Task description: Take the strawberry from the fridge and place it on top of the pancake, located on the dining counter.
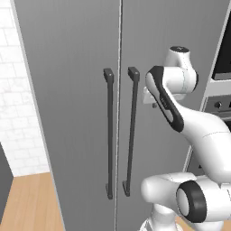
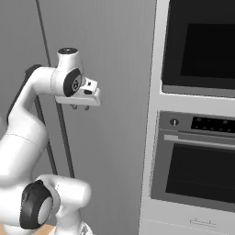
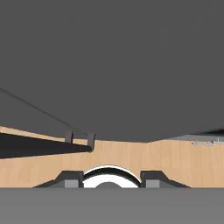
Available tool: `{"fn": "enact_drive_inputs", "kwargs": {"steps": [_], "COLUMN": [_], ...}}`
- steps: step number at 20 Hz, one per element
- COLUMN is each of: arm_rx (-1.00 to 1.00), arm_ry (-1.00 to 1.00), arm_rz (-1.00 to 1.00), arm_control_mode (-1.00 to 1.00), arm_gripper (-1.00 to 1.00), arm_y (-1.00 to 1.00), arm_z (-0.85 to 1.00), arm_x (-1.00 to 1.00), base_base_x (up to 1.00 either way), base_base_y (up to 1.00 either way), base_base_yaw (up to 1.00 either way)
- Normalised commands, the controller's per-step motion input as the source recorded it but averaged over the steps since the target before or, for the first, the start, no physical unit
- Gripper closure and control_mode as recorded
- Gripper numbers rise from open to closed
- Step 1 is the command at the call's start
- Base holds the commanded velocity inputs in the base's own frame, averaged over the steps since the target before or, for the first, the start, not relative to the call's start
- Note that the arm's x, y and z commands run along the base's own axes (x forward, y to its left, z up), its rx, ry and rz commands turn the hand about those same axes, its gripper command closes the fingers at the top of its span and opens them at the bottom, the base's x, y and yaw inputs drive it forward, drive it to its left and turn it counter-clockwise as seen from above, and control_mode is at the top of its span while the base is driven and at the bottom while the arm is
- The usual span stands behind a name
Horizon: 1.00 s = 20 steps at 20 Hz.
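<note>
Grey fridge [image 1: 76,113] doors are filling the scene ahead of you, both closed, so the strawberry is hiding inside, out of sight. Your gripper [image 2: 80,107] is hanging near the right handle [image 1: 131,131], pointing down, fingers partly apart and holding nothing. You are just starting; next you need to grab that handle and pull.

Shut fridge [image 1: 81,90] ahead, built-in ovens [image 2: 197,137] to its right, pincer [image 2: 80,107] before the right door.
</note>
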Motion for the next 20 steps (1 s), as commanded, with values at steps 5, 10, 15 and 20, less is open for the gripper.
{"fn": "enact_drive_inputs", "kwargs": {"steps": [5,10,15,20], "arm_rx": [0.0,0.0,0.0,0.0], "arm_ry": [-0.09,-0.3,-0.19,-0.13], "arm_rz": [0.0,0.0,0.0,0.0], "arm_control_mode": [-1.0,-1.0,-1.0,-1.0], "arm_gripper": [-1.0,-1.0,-1.0,-1.0], "arm_y": [0.0,0.01,0.0,0.0], "arm_z": [0.0,0.1,0.29,0.31], "arm_x": [-0.42,-0.79,-0.61,-0.47], "base_base_x": [0.0,0.0,0.0,0.0], "base_base_y": [0.0,0.0,0.0,0.0], "base_base_yaw": [0.0,0.0,0.0,0.0]}}
